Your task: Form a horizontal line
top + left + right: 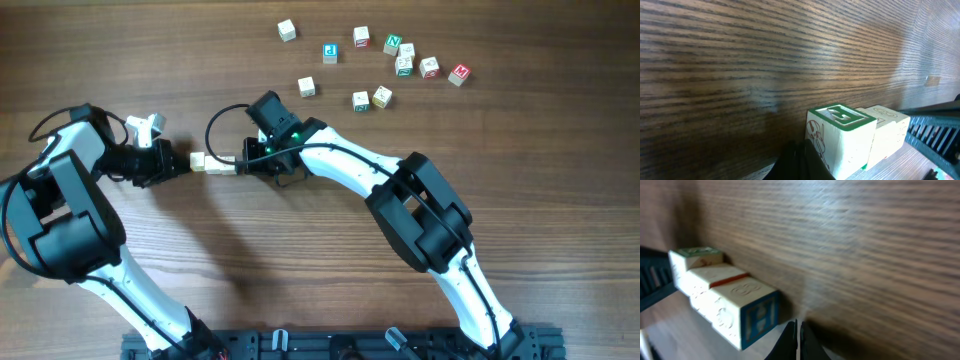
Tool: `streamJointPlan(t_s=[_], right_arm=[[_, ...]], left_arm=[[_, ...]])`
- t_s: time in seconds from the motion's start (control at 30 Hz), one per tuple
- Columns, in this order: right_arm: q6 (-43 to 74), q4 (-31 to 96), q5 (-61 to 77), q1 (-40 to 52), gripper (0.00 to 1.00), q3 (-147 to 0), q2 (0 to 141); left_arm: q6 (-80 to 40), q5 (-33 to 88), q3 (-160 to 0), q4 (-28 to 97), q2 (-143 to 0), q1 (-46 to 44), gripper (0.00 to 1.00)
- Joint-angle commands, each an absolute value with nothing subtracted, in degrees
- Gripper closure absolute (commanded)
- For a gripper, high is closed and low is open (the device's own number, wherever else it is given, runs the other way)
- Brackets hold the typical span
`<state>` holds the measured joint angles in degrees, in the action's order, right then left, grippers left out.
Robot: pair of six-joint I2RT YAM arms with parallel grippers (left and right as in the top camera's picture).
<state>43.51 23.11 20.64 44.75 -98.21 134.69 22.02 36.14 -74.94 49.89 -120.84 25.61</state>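
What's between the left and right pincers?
Overhead, a row of three cream cubes, touching side to side, fills the gap from left pincer to right pincer.

Green-edged cube [840, 142] beside cream cube [888, 131]

robot lab — wood-grain table [560, 200], two mounted arms [420, 215], letter cubes [405, 62]

We find the overhead view evenly bright and sharp, lit from above: the arms [350, 172] throw soft, wide shadows on the surface [300, 270] to the right of the left pincer [186, 161]. In the left wrist view a pale glare crosses the wood ahead of that pincer, and the far grain goes soft. Ahead of the right pincer [798, 340] the wood smears with blur; the row of cubes [725, 297] to its left looks slightly soft, with a dark shadow beside it.
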Motion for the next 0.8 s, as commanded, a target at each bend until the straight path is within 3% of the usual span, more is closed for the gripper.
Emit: streamJointPlan(t_s=[0.0, 0.4, 0.77], right_arm=[[40.8, 23.68, 15.2, 44.45, 0.94, -97.8, 135.92], [29.98, 28.64, 16.8, 39.66, 0.95, -105.27, 132.51], [28.64, 29.74, 16.25, 39.4, 0.95, -107.79, 132.53]], left_arm=[[23.57, 28.42, -73.89, 48.6, -122.04, 25.67, 0.96], [6.87, 27.55, -73.89, 42.13, -122.04, 32.32, 0.96], [6.57, 28.21, -77.47, 41.34, -117.93, 29.85, 0.96]])
